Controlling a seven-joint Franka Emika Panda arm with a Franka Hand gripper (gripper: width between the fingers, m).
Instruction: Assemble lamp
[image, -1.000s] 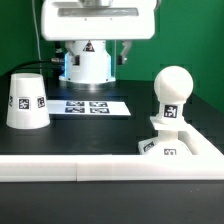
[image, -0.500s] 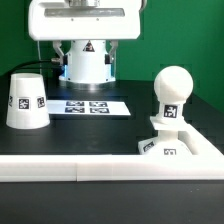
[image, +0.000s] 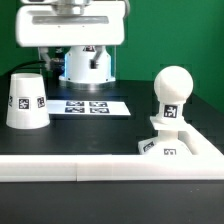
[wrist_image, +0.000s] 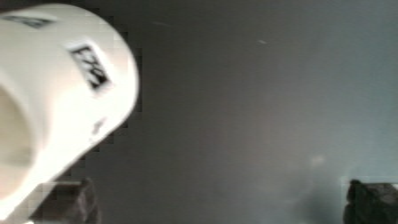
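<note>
Here you see the matte white tapered cup-shaped shade standing wide end down on the black bench, at the exterior view's left, with a black-and-white square tag on its side. Well apart from it, at the exterior view's right, the matte white round-headed bulb stands upright with its neck down on the low angular white base, and both carry tags. That base sits against the long white rail bars that run across the front and turn up along the exterior view's right. Between shade and bulb, further back, the thin flat white marker board lies on the bench just in front of the arm's white pedestal. The arm's white block hangs high at the top of the exterior view, left of centre, and the hand's two fingers show below it. In the wrist view your hand has its two dark fingertips wide apart with nothing between them; the shade fills one side of that picture, close to one finger, over bare dark bench.
</note>
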